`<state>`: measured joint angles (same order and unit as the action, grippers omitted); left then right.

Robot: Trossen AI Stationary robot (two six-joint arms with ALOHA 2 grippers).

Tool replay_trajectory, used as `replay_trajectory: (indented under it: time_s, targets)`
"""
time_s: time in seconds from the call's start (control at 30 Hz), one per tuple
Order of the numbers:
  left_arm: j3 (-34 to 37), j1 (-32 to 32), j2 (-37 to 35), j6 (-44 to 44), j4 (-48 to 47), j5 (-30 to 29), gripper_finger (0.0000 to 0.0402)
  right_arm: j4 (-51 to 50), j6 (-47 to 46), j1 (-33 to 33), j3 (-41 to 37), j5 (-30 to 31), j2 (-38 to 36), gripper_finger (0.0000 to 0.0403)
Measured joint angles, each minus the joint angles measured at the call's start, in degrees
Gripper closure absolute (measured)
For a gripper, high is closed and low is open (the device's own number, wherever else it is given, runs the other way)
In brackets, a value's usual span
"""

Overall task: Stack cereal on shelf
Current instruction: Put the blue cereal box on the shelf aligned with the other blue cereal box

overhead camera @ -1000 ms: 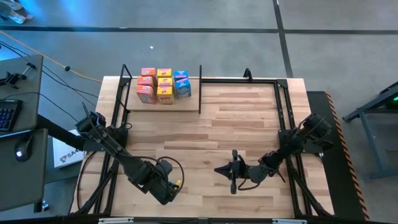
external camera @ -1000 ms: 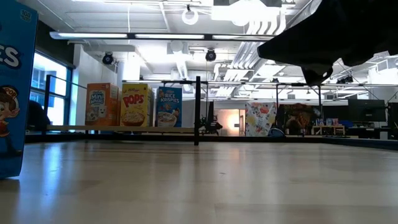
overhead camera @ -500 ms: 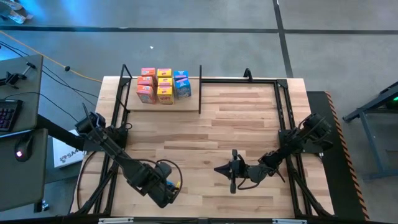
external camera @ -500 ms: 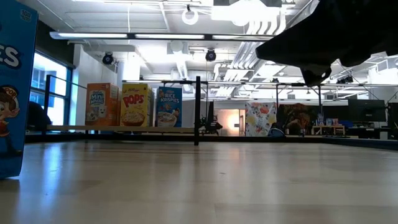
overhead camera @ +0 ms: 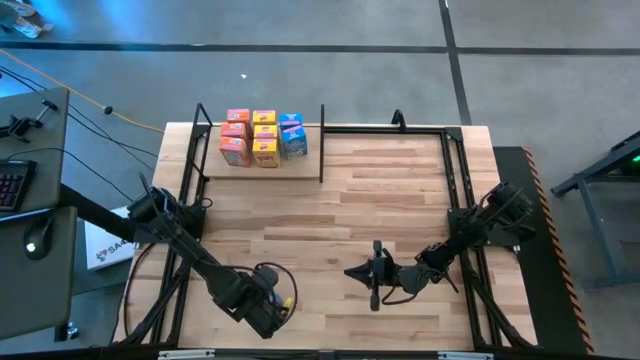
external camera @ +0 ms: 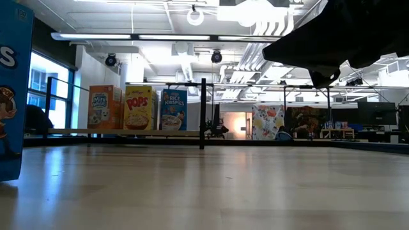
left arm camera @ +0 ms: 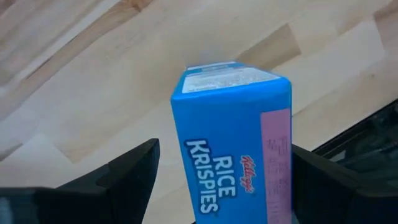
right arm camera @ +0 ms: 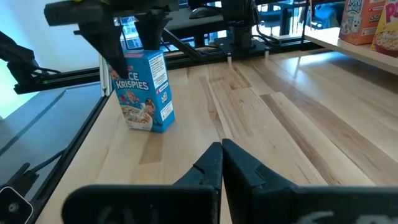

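Here, the open left end effector [left arm camera: 217, 171] straddles an upright blue cereal box [left arm camera: 233, 134].

The left gripper [overhead camera: 268, 312] has drawn back toward six o'clock along the table's near-left part: over the last second its wrist slid from just above the near edge to almost on it, and the elbow of the left arm [overhead camera: 160, 215] swung out a little toward nine o'clock. In the low view the blue Rice Krispies box [external camera: 14, 89] at the left border has shifted toward nine o'clock, so less of its printed front shows than before. In the left wrist view that box [left arm camera: 233, 140] stands between the wide-spread fingers [left arm camera: 127, 171], clear of only the left-hand one
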<state>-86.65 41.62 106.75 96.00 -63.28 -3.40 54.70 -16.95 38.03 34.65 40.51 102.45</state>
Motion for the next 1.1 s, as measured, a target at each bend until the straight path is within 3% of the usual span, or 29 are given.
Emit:
replay_trajectory:
  time_s: [0.23,0.43,0.73,0.9,1.1]
  targets:
    - [0.0,-0.1,-0.7,-4.4,-2.5,-0.9,0.0138,0.0,-0.1,0.0,0.0,0.0,0.0,0.0401]
    - [0.0,-3.5,-3.2,-17.0,-5.2,-1.5,0.0193,0.0,0.0,0.0,0.1,0.0,0.0,0.0401]
    - [0.0,-17.0,-9.0,-48.0,-7.3,-6.5,0.0230,1.3,4.0,-1.9,0.2,-1.7,0.0,0.0401]
    - [0.0,-27.8,-11.8,-69.0,-7.2,-9.7,0.0231,1.3,3.8,-4.2,0.2,-4.8,0.0,0.0401]
    - [0.0,-42.8,-13.9,-91.4,-2.2,-9.7,0.0231,0.9,3.9,-5.1,0.2,-5.9,0.0,0.0401]
